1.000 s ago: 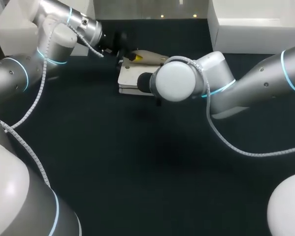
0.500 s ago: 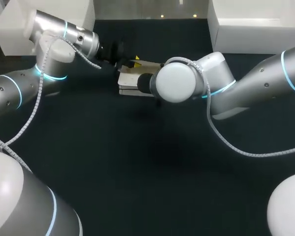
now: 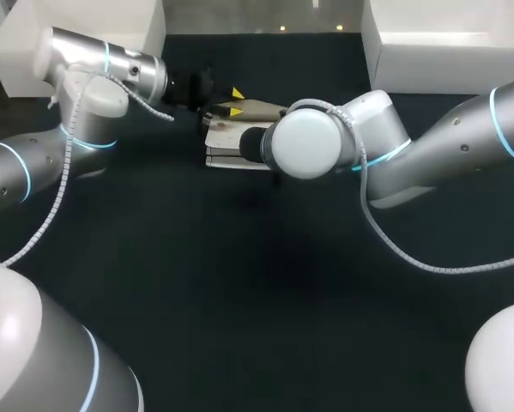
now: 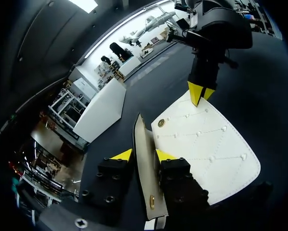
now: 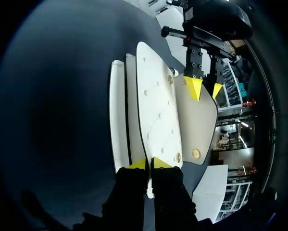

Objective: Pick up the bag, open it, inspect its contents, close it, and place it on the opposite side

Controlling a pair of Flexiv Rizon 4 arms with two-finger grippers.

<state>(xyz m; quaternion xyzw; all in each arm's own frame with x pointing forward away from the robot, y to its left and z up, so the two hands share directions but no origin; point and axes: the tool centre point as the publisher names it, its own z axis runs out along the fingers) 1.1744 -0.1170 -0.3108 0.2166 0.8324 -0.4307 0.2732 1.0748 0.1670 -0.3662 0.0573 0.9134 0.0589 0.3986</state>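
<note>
The bag (image 4: 206,144) is lying flat on the dark table (image 3: 239,283), at about twelve o'clock from the table's middle in the head view, a touch toward eleven. From above I am seeing little of it: my right arm's round wrist joint (image 3: 304,142) is covering its three-o'clock end and hiding my right claw altogether. What is inside the bag is not showing in any view.

I am counting one bag, white and quilted with small studs. Seen edge-on from my right wrist it is showing three white layers. Its one flap (image 4: 144,163) is standing up with the tan inner face turned out. There are four brass snap halves: two (image 4: 152,201) on the flap, two (image 4: 161,123) on the white panel.

My left claw (image 4: 144,155) is sitting at the bag's nine-o'clock end with its fingers spread. The flap's edge is standing between them, leaning on one finger, and I cannot make out that the other is touching it.

My right claw (image 5: 149,163) is pinching the thin edge of the top white panel at the opposite end, yellow tips nearly together.
</note>
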